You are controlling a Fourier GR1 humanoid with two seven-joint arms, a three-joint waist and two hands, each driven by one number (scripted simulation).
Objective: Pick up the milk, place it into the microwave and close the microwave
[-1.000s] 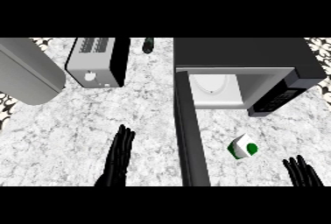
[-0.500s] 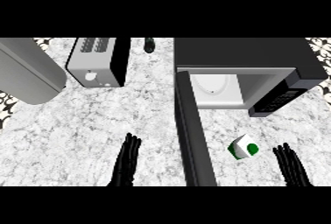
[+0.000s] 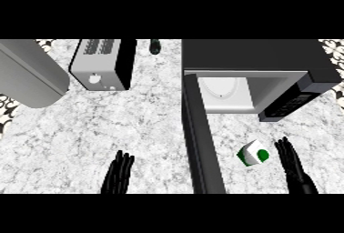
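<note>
Right hand [image 3: 293, 166] open beside milk [image 3: 253, 154] on marble counter [image 3: 128, 123].

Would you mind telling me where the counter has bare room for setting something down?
The widest bare patch lies between the toaster, the open microwave door and the left hand. It is crowded right of the door: the milk sits close beside the right hand, below the microwave.
</note>
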